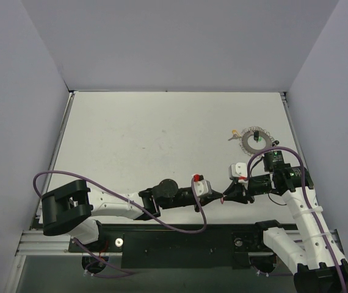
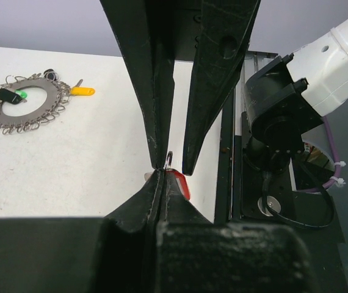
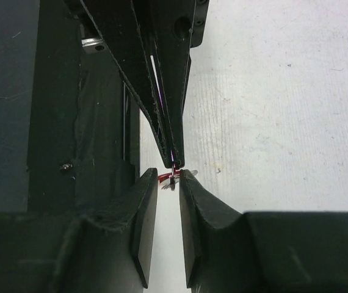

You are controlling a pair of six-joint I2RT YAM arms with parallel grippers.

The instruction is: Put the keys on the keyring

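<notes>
My left gripper [image 2: 162, 172] is shut on a red-headed key [image 2: 181, 183] well above the table's near edge. In the right wrist view the red-headed key [image 3: 166, 177] shows at the left fingers' tips, which come down from above. My right gripper [image 3: 168, 177] faces them tip to tip, open, its jaws a little apart on either side of the key's metal end. In the top view the left gripper [image 1: 221, 197] and right gripper [image 1: 227, 195] meet. The keyring [image 2: 47, 97], a flat silvery coiled loop, lies on the table with a green key [image 2: 20, 96] on it and a yellow key [image 2: 82, 91] at its edge.
The keyring [image 1: 247, 145] lies at the table's right, near the right arm's elbow. A loose silver key [image 1: 231, 138] lies just left of it. The black base rail [image 2: 226, 159] runs close beside the grippers. White walls enclose the table [image 1: 149, 140].
</notes>
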